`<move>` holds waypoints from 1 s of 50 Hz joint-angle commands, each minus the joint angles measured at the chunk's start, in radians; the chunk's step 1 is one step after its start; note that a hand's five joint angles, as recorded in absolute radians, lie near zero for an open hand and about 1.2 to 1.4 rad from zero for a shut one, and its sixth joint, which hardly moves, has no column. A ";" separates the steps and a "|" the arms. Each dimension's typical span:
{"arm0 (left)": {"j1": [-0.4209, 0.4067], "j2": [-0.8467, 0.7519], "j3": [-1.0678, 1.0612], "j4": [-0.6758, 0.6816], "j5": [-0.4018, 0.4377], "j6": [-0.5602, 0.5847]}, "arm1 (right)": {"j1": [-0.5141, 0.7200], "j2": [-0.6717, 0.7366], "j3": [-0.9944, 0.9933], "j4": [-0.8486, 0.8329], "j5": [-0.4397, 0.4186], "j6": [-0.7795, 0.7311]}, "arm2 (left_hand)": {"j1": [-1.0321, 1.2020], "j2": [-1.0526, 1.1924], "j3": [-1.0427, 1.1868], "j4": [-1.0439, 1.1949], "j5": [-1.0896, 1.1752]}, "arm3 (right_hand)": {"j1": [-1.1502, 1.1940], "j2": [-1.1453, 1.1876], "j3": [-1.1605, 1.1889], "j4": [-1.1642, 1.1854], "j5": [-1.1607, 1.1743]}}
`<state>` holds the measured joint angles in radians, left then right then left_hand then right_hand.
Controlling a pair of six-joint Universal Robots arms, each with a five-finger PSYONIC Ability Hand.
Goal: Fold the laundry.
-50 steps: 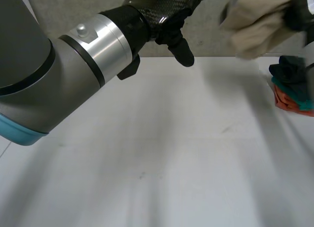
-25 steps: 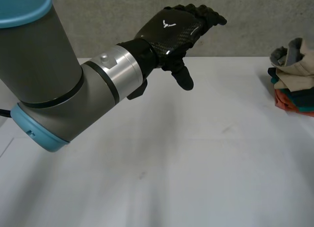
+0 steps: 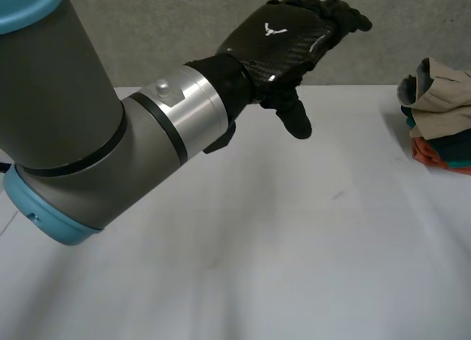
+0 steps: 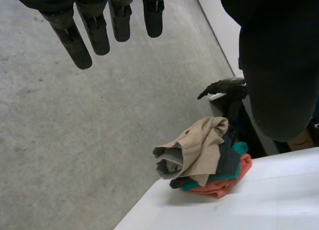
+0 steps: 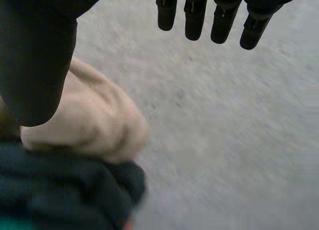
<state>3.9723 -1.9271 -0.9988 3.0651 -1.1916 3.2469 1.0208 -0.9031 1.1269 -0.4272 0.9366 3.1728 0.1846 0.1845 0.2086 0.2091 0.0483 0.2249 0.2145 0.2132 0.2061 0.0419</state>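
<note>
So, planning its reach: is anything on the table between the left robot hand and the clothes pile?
Nothing: in the head view the white table between the left robot hand and the clothes pile is bare.

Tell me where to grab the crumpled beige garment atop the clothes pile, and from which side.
Pinch the bunched end of the crumpled beige garment that juts off the stack of folded clothes over the white table; probably come from that open side, where it hangs loose.
</note>
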 commanded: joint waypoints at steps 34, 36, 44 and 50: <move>0.562 -0.084 -0.027 -0.082 -0.230 0.657 | 0.821 -0.492 0.677 0.068 0.225 -0.557 | 0.011 0.011 -0.013 -0.013 -0.027 | -0.050 -0.040 -0.039 -0.032 -0.042; 0.622 -0.176 -0.021 -0.020 -0.229 0.704 | 0.838 -0.455 0.689 0.090 0.238 -0.582 | 0.005 0.006 -0.019 -0.019 -0.033 | -0.050 -0.040 -0.039 -0.032 -0.042; 0.739 -0.502 0.101 0.253 -0.183 0.729 | 0.849 -0.384 0.740 0.107 0.297 -0.637 | -0.006 -0.006 -0.030 -0.031 -0.045 | -0.050 -0.040 -0.039 -0.032 -0.042; 0.800 -0.712 0.254 0.294 -0.103 0.734 | 0.837 -0.379 0.786 0.094 0.291 -0.633 | -0.006 -0.006 -0.030 -0.031 -0.045 | -0.050 -0.040 -0.039 -0.032 -0.042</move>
<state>4.7257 -2.4560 -0.8825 3.3136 -1.3606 3.9884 1.8737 -1.2810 1.8757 -0.3146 1.2314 2.5324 0.1845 0.1844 0.2085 0.2089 0.0483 0.2249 0.2145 0.2132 0.2061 0.0418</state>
